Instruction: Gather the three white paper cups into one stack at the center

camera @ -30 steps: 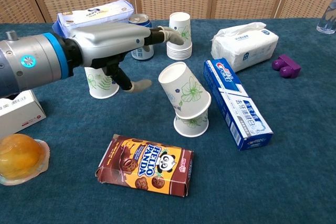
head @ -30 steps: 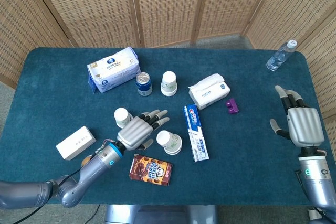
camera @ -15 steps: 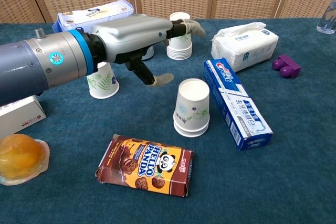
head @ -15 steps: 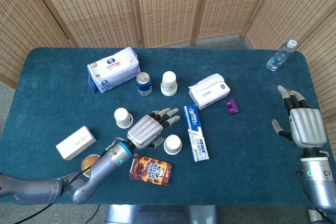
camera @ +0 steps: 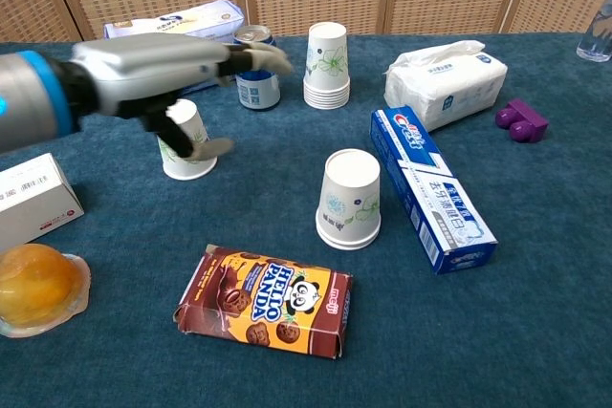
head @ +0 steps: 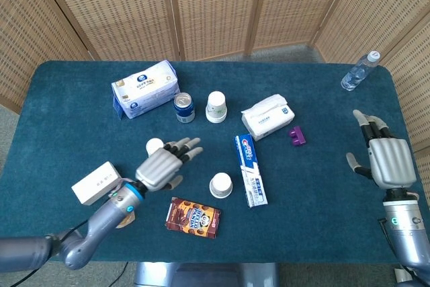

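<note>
An upside-down white paper cup stack (head: 220, 185) (camera: 349, 199) stands at the table's middle, beside the toothpaste box. A second inverted cup (head: 154, 146) (camera: 185, 145) stands to its left, partly hidden behind my left hand (head: 163, 166) (camera: 158, 74), which hovers over it with fingers spread, holding nothing. A third cup tops a short stack (head: 216, 107) (camera: 328, 66) further back, next to the can. My right hand (head: 388, 159) is open at the table's right edge, far from all the cups.
A blue can (head: 183, 107), a blue-white tissue pack (head: 145, 87), a white tissue packet (head: 267, 115), a toothpaste box (head: 250, 169), a purple piece (head: 297, 136), a Hello Panda box (head: 193, 217), a small white box (head: 97, 182) and a water bottle (head: 359, 70) lie around.
The tilted cup settled upright onto the centre cup. My left hand then drew back to the left, away from the centre stack and over the left cup. The right hand barely moved.
</note>
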